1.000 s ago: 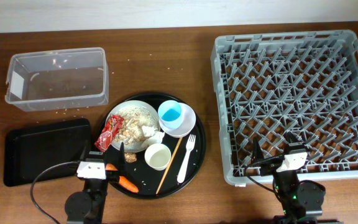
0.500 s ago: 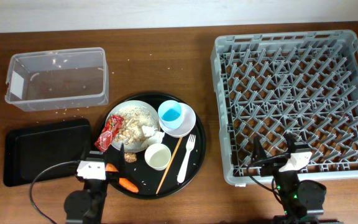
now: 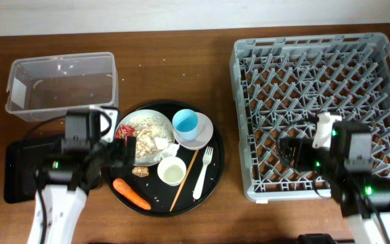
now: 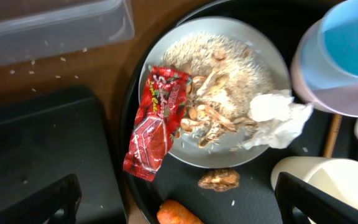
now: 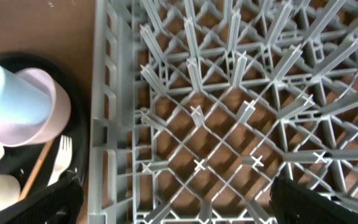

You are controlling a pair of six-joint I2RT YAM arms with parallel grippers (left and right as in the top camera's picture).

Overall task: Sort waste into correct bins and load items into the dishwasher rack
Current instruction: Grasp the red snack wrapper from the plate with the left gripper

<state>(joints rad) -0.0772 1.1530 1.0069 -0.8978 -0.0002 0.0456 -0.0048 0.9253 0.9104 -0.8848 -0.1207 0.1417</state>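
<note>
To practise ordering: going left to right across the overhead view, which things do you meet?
flat black tray, red wrapper, small white cup, chopstick, white fork, grey rack

A tabletop test bench (kitchen-themed): wooden table (image 3: 181,54), dishwasher rack (image 3: 240,115), dirty plate (image 4: 194,152).

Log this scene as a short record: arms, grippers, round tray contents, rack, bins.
left gripper: open, above the plate
right gripper: open, above the left side of the rack
plate: red wrapper, food scraps, crumpled paper
round tray: plate, blue cup in pink bowl, white cup, fork, chopstick, carrot
rack: no dishes visible
bins: clear tub, black tray, no waste visible
</note>
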